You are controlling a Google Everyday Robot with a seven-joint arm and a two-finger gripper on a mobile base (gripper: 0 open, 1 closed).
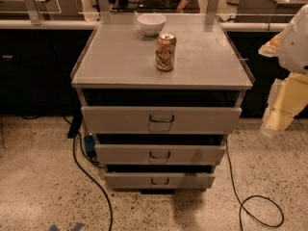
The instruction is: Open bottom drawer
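Observation:
The bottom drawer (160, 180) is the lowest of three grey metal drawers in a cabinet. It has a thin flat front and a small dark wire handle (160, 181). None of its inside tray shows. My gripper (275, 121) hangs at the right edge of the camera view, at the end of a white and pale yellow arm. It is to the right of the cabinet, higher than the top drawer (161, 119), and apart from all the drawers. It holds nothing that I can see.
The middle drawer (160, 154) sits between the top and bottom ones. An orange can (165, 52) and a white bowl (151, 24) stand on the cabinet top (120, 57). Black cables lie on the speckled floor at the left (94, 182) and at the right (262, 214). Dark counters run behind.

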